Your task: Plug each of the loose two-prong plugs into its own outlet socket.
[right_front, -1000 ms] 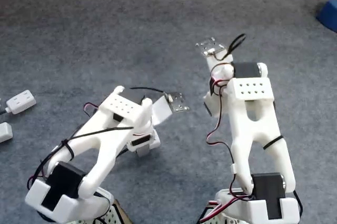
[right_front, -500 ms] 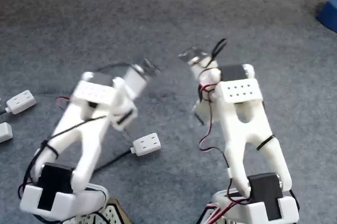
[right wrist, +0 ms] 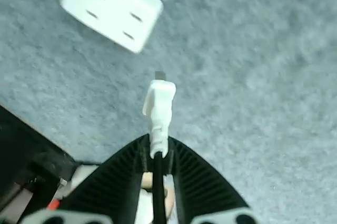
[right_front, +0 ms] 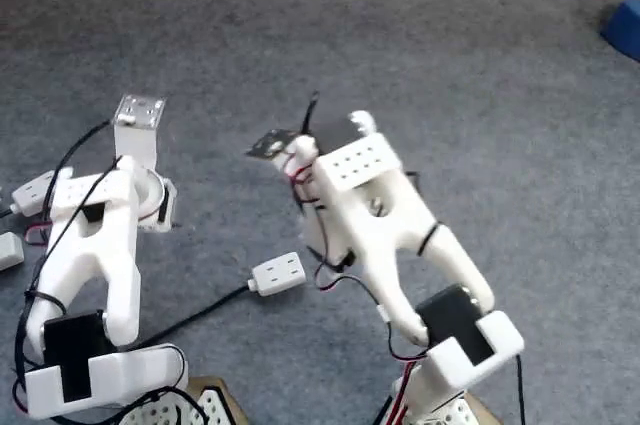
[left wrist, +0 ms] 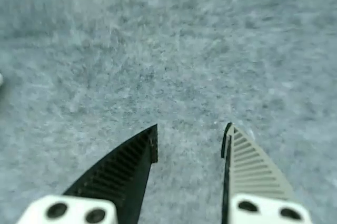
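Note:
My right gripper [right wrist: 156, 147] is shut on a white two-prong plug [right wrist: 159, 103], gripping it at the rear where its black cord comes out. The prongs point toward a white outlet socket [right wrist: 108, 5] lying a short way ahead on the grey carpet, apart from the plug. From above, that socket [right_front: 278, 273] lies with its black cord beside the right arm [right_front: 365, 170]. My left gripper [left wrist: 189, 139] stands open over bare carpet with nothing between its fingers. The left arm [right_front: 95, 235] stands at the left.
Two more white outlet sockets lie at the left edge, one [right_front: 35, 190] farther back and one [right_front: 8, 250] nearer. A blue object [right_front: 625, 30] sits at the far right. A perforated board [right_front: 215, 400] lies at the base of each arm.
The left arm has swung left, away from the middle socket, which now lies uncovered. The right arm has swung left and turned toward that socket.

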Controlling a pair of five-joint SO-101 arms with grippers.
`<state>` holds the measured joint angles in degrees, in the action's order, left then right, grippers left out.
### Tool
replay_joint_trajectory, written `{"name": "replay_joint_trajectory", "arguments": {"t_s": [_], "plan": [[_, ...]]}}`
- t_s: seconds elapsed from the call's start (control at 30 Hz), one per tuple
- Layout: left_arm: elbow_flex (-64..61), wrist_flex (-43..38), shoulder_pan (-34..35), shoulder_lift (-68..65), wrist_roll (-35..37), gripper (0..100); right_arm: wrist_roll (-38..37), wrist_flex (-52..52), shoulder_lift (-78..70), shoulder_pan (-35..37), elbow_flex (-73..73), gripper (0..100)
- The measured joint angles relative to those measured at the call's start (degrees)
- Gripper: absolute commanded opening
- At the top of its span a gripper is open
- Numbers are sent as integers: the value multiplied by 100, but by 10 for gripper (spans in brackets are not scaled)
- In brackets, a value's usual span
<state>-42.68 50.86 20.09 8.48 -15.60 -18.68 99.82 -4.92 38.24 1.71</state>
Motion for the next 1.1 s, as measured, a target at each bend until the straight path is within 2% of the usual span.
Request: {"name": "replay_joint_trajectory", "arguments": {"t_s": [0.13,0.23,0.9,1.1], "plan": [[-536,-677,-9,9,53,211,369,0,0,431,-413,8],[-651,-870,-18,18,35,211,598,9,0,598,-633,8],[-703,-1020,-26,18,35,210,756,18,-9,651,-589,8],[-703,-1020,-26,18,35,210,756,18,-686,651,-589,8]]}}
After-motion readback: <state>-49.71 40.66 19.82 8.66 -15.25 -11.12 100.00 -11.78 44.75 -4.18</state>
